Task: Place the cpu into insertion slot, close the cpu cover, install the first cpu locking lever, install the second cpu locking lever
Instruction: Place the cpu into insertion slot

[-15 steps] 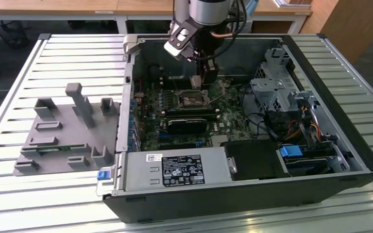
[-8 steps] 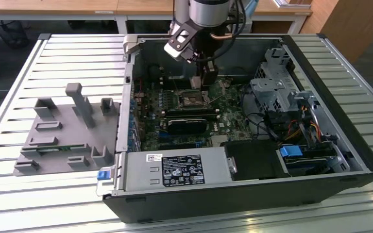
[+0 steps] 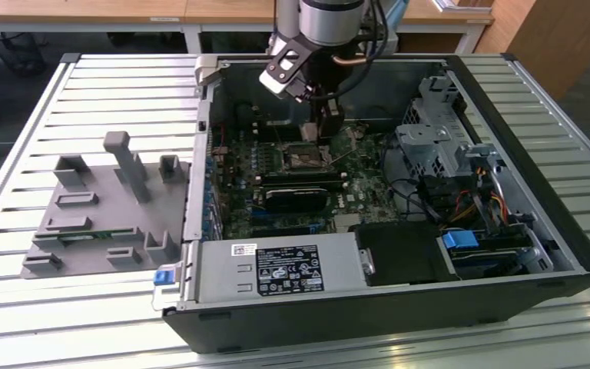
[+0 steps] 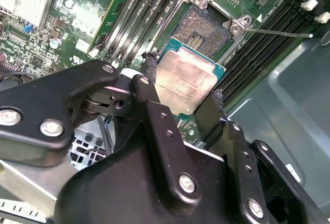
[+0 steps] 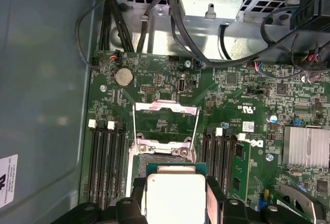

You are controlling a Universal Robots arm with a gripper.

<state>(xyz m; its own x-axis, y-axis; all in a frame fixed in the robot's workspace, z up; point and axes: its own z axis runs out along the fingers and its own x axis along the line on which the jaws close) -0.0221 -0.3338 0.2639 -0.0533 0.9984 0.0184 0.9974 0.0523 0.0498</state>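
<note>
Black two-finger claw (image 4: pixel 181 94) is clamped on small flat square silvery-beige cpu (image 4: pixel 186 77) by 2 opposite edges, held near the square dark-centred insertion slot (image 4: pixel 205 25) in green board (image 5: pixel 232 87), not yet in it. Thin silver cpu cover (image 5: pixel 166 109) frame stands open. Imo: keep chip level, match corners w/ slot, lower straight, no sliding.

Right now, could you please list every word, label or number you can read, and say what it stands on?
Power supply label: print too small to read.
Case wall sticker: lettering partly cut off, not legible.
Motherboard markings: too small to read.
cpu, held in the gripper: no legible print on its face.
</note>
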